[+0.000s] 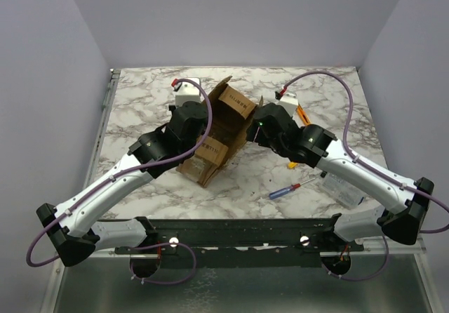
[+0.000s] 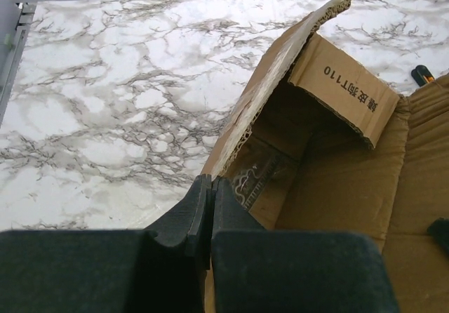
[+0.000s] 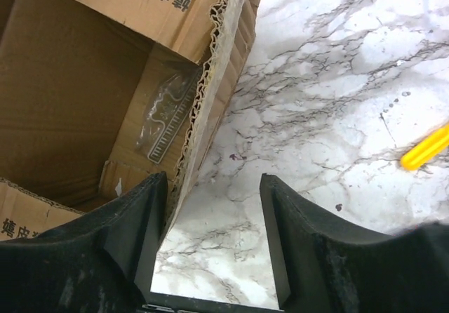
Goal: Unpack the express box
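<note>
The left fingers (image 2: 196, 211), matte black, fill the bottom of the left wrist view. They are pressed together with no gap, their tips at the lower end of a raised flap's edge. Whether any cardboard is pinched between them cannot be told. The right fingers (image 3: 140, 218) stand apart (bare worktop shows between them). They straddle the box's side wall, whose ragged edge runs down beside the finger on the box's side; the other is clear of it.

The box (image 1: 226, 127) sits mid-worktop (image 1: 140, 102) between the two wrists, set at a slant and open on top. It is plain brown corrugated cardboard with black printed characters on two flaps, and the fluted core shows along its edges. The worktop is smooth, white with grey marble veining.

Low inside the box lies something of clear, crinkled plastic (image 3: 165, 116) with ruler-like marks; what it is cannot be made out. From above, the left arm hides part of the box's left side. A yellow thing (image 3: 424, 148) is cut off at the right wrist view's edge. A screwdriver (image 1: 284, 190) (blue and red handle) lies near the right arm.
</note>
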Action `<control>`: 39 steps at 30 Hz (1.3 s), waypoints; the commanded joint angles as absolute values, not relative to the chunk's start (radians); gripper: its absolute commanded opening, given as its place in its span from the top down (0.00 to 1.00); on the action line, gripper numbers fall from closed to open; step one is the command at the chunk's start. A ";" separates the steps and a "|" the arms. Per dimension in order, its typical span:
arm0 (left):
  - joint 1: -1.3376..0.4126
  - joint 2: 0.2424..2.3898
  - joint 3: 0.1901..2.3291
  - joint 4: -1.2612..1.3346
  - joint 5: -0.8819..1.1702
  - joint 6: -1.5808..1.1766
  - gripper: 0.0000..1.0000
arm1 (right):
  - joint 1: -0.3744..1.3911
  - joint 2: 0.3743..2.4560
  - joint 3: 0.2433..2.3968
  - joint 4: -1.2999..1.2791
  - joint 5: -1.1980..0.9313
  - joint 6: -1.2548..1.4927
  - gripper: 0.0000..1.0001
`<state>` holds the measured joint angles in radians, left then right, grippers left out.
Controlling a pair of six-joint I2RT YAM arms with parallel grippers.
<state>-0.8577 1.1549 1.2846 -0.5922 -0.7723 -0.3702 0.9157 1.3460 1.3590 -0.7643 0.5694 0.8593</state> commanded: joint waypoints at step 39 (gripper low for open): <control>-1.045 1.342 1.354 -0.593 -0.860 -0.108 0.21 | 0.914 1.254 1.107 -0.413 0.376 1.072 0.99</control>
<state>-0.9573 1.3140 1.2964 -0.5789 -0.6357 -0.1860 0.9089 1.2491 1.0676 -0.3893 0.4053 1.0481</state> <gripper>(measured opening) 0.728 0.035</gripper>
